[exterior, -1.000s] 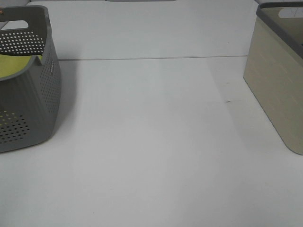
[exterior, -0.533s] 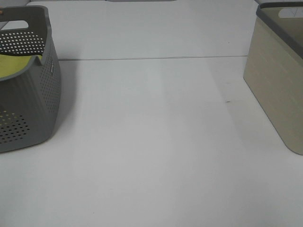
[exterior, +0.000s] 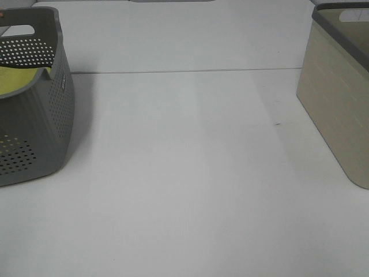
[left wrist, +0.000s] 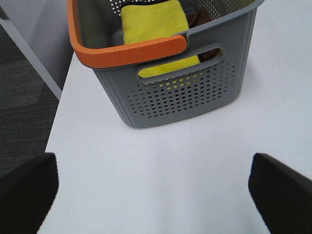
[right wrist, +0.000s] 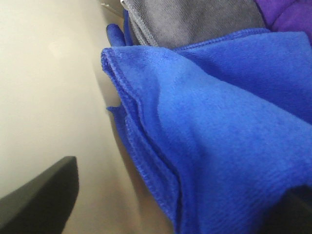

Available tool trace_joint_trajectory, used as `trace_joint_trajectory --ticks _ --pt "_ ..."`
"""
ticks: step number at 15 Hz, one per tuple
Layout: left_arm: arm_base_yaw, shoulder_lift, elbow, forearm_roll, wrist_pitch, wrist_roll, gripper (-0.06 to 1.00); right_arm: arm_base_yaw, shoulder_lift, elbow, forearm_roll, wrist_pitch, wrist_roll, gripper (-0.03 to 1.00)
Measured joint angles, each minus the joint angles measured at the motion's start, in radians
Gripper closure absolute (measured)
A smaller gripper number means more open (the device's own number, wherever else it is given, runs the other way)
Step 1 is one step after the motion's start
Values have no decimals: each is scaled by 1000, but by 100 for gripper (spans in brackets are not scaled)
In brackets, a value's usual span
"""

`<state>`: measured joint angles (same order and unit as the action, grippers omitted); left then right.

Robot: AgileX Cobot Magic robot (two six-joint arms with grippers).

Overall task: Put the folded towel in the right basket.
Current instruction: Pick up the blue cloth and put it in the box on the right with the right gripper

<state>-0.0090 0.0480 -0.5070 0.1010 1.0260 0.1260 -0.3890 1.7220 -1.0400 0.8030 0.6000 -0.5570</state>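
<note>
Left hand [left wrist: 156, 195]: fingers spread wide with nothing held, above the white worktop [left wrist: 161, 161].
Just ahead of it: a grey perforated basket [left wrist: 180, 92] with an orange rim [left wrist: 131, 51]. A folded yellow cloth [left wrist: 153, 22] lies inside.
Right hand [right wrist: 183, 192]: down inside the beige right basket [right wrist: 44, 87], fingers set wide apart.
Between those fingers, close in front: the folded blue towel [right wrist: 209, 126], already inside the basket and lying against its inner wall.
Beyond the towel: a grey cloth [right wrist: 195, 19] and a purple cloth [right wrist: 287, 12], both touching it.
The two baskets stand well apart, at opposite ends of the worktop.
</note>
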Motion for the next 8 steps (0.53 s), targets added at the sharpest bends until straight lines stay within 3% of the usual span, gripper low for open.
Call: trace_joint_trajectory --ticks 8 --pt "0 0 0 0 0 0 -4 0 -107 0 -11 111 31 7"
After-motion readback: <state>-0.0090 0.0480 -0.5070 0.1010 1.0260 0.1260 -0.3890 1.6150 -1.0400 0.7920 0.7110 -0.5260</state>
